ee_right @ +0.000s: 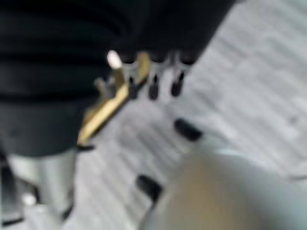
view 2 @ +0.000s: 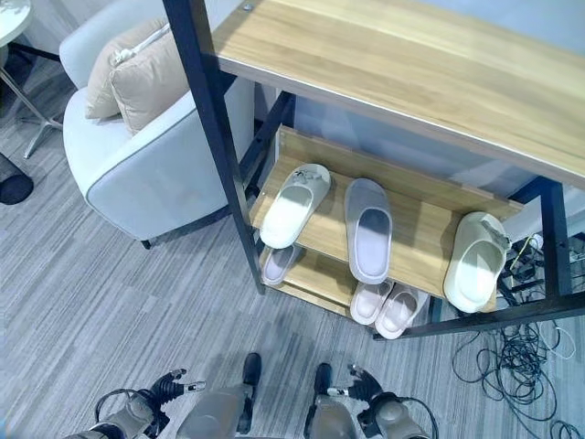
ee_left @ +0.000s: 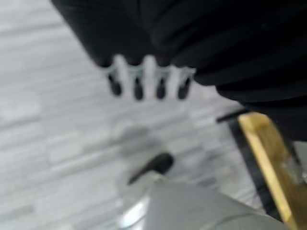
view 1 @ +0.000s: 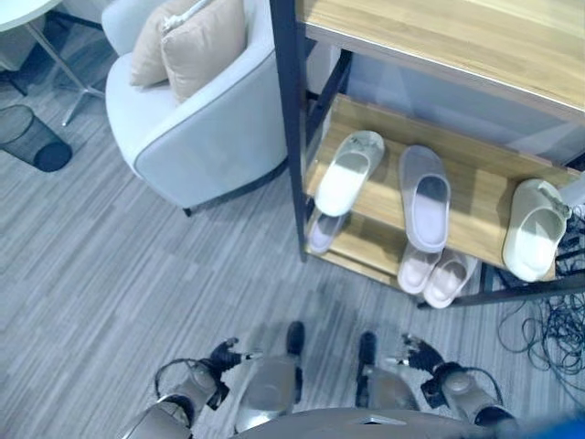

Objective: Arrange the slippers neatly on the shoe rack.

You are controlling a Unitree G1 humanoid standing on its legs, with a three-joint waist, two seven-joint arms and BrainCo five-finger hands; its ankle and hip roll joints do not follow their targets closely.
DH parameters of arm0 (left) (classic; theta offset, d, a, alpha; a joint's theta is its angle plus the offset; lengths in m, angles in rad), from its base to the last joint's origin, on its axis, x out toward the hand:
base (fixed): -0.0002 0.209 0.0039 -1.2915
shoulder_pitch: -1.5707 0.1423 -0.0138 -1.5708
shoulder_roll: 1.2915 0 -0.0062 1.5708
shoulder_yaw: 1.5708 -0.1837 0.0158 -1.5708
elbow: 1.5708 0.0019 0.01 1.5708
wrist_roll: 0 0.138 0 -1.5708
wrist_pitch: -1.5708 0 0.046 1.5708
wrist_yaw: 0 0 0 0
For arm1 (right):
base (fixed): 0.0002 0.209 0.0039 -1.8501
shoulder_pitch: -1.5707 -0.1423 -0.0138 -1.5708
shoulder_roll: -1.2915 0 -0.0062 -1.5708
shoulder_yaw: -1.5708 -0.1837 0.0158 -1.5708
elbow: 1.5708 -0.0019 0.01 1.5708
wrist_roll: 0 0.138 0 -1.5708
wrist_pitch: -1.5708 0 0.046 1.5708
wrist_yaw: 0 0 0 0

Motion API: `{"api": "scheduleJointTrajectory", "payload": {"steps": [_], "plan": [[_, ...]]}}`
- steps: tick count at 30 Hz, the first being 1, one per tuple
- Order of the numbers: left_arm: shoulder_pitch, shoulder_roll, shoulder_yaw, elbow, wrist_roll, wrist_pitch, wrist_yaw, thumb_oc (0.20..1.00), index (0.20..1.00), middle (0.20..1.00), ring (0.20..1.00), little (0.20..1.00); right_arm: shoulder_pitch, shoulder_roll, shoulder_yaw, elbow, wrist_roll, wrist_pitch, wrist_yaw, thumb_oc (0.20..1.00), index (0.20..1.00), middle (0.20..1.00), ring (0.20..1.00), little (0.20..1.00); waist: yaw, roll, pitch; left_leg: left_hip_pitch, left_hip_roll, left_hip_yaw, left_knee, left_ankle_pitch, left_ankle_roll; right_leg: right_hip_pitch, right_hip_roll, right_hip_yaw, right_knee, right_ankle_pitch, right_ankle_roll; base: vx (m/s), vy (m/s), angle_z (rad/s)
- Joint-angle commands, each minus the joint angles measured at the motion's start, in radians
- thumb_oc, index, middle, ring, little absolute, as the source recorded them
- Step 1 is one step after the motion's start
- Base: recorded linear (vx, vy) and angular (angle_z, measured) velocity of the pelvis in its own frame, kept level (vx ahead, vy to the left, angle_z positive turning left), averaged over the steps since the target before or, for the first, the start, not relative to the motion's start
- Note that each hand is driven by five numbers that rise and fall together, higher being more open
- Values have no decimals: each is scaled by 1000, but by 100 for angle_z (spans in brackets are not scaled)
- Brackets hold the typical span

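Observation:
The shoe rack (view 1: 294, 137) has wooden shelves in a black frame. On its middle shelf lie a pale green slipper (view 1: 350, 172), a grey-lilac slipper (view 1: 425, 197) and, at the right end, a second pale green slipper (view 1: 533, 229). On the bottom shelf a lilac slipper (view 1: 325, 229) lies at the left, with a pink pair (view 1: 437, 272) further right. My left hand (view 1: 224, 355) and right hand (view 1: 419, 352) hang low, well short of the rack. The left fingers (ee_left: 139, 84) and right fingers (ee_right: 153, 84) are relaxed and hold nothing.
A light armchair (view 1: 196, 119) with two beige cushions (view 1: 187, 41) stands left of the rack. A black mesh bin (view 1: 32, 137) and a table's legs (view 1: 69, 78) are at the far left. Loose cables (view 1: 548, 334) lie on the floor at the right.

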Motion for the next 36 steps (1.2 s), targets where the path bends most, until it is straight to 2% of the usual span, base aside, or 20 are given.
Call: {"api": "scheduleJointTrajectory", "payload": {"steps": [1, 7, 11, 13, 16, 24, 29, 30, 36], "plan": [[25, -12, 32, -9, 20, -20, -6, 1000, 1000, 1000, 1000, 1000, -8, -56, 41, -73, -2, -27, 22, 1000, 1000, 1000, 1000, 1000, -4, -12, 21, -90, 51, -78, 74, -66, -65, -32, 3, 18, 136, -93, -15, 7, -19, 7], [59, -44, 54, -17, -24, -33, -12, 1000, 1000, 1000, 1000, 1000, -8, -49, 91, -130, -17, -45, 40, 1000, 1000, 1000, 1000, 1000, 16, 2, 23, -94, 46, -100, 53, -50, -69, -27, -1, -4, 114, -97, -18, 7, -21, 6], [76, -66, 17, -26, 11, -36, -13, 1000, 1000, 1000, 1000, 1000, -61, -45, 157, -199, -49, -59, 44, 1000, 1000, 1000, 1000, 1000, 40, 17, 32, -96, 44, -118, 43, -42, -72, -23, 0, -20, 110, -105, -19, 6, -27, 11], [80, -57, 9, -44, 21, -38, -9, 1000, 1000, 1000, 1000, 1000, -131, -66, 239, -370, -68, -70, 71, 1000, 1000, 1000, 1000, 1000, 61, 27, 39, -97, 45, -133, 39, -38, -75, -21, 3, -31, 115, -114, -18, 25, -46, 15], [82, -52, 6, -52, 23, -39, -10, 1000, 1000, 1000, 1000, 1000, -153, -75, 250, -412, -61, -71, 77, 1000, 1000, 1000, 1000, 1000, 64, 29, 41, -96, 46, -134, 37, -37, -76, -22, 3, -32, 117, -115, -18, 13, -10, 10], [86, -32, 15, -57, 13, -40, 5, 1000, 1000, 1000, 1000, 1000, -324, -133, 336, -708, -30, -91, 132, 1000, 1000, 1000, 1000, 1000, 79, 43, 64, -101, 53, -133, 45, -37, -81, -37, 6, -27, 138, -125, -17, 1, -1, 1], [78, -48, 2, -54, 19, -43, 7, 1000, 1000, 1000, 1000, 1000, -401, -184, 328, -885, -37, -121, 128, 1000, 1000, 1000, 1000, 1000, 75, 44, 77, -107, 58, -128, 58, -42, -82, -47, 9, -18, 149, -127, -17, 11, -5, -2], [73, -60, -8, -56, 18, -44, 8, 1000, 1000, 1000, 1000, 1000, -427, -203, 311, -983, -36, -135, 117, 1000, 1000, 1000, 1000, 1000, 69, 42, 75, -107, 60, -125, 63, -47, -81, -49, 11, -14, 152, -129, -16, 61, -22, -5], [63, -62, -13, -69, 38, -48, 56, 1000, 1000, 1000, 1000, 1000, -434, -247, 232, -1166, -32, -167, 67, 1000, 1000, 1000, 1000, 1000, 61, 37, 72, -110, 65, -122, 70, -54, -82, -51, 13, -12, 152, -130, -16, 21, -7, -1]]}}
